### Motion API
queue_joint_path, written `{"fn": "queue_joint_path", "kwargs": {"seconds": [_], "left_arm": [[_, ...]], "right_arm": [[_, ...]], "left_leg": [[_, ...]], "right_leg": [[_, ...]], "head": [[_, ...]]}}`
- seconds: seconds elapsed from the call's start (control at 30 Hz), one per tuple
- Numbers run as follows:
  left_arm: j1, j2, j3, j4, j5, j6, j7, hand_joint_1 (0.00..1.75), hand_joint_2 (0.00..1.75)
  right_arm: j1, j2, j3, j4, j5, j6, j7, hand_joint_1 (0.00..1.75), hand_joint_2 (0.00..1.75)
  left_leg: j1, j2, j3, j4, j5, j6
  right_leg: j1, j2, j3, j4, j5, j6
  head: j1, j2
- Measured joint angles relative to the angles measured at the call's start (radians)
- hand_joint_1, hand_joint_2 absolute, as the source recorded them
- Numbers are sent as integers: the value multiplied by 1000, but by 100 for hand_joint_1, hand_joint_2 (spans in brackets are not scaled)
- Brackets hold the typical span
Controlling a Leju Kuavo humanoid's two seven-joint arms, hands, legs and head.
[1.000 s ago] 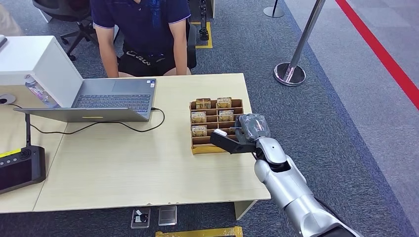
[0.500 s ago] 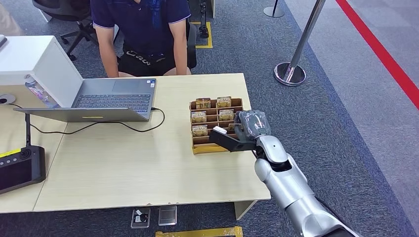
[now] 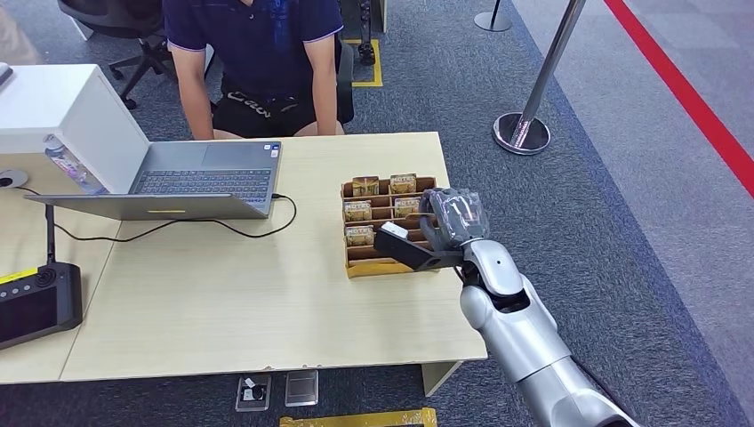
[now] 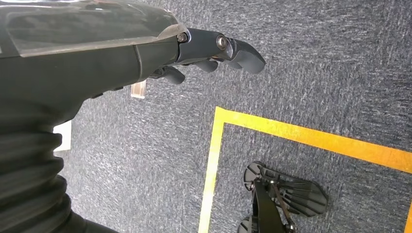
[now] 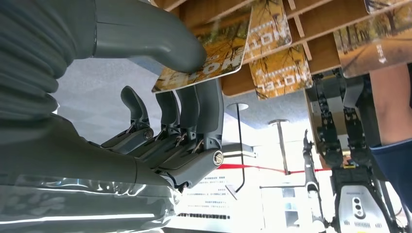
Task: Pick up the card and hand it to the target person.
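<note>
A wooden card rack (image 3: 363,266) stands near the table's right edge, with several autumn-printed hotel cards (image 3: 358,211) upright in its slots. My right hand (image 3: 433,238) hovers over the rack's front rows. In the right wrist view its thumb (image 5: 160,41) presses one card (image 5: 211,56) against the dark fingers (image 5: 194,116), so the card is pinched, close beside the other cards (image 5: 282,73). The target person (image 3: 258,53) in a dark blue shirt sits behind the table's far edge. My left hand (image 4: 209,51) hangs over the carpet, holding nothing, its fingers loosely apart.
An open laptop (image 3: 204,182) with a black cable sits at the table's far left, beside a white box (image 3: 53,116). A black controller (image 3: 36,302) lies at the near left. A metal stanchion base (image 3: 523,132) stands on the carpet right of the table.
My right hand has moved almost straight up over the rack, with the card pinched in it. The rest is still.
</note>
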Motion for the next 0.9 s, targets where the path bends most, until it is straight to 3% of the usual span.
{"fn": "queue_joint_path", "kwargs": {"seconds": [0.53,0.9], "left_arm": [[1,0,0,0,2,0,-10,0,175],[-2,0,-5,0,-12,3,-7,0,175]], "right_arm": [[50,-15,-9,-172,-7,-30,-10,131,175],[99,-25,-37,-259,-8,-184,-84,131,175]], "left_leg": [[0,0,0,0,0,0],[0,0,0,0,0,0]], "right_leg": [[0,0,0,0,0,0],[0,0,0,0,0,0]], "head": [[0,0],[0,0]]}}
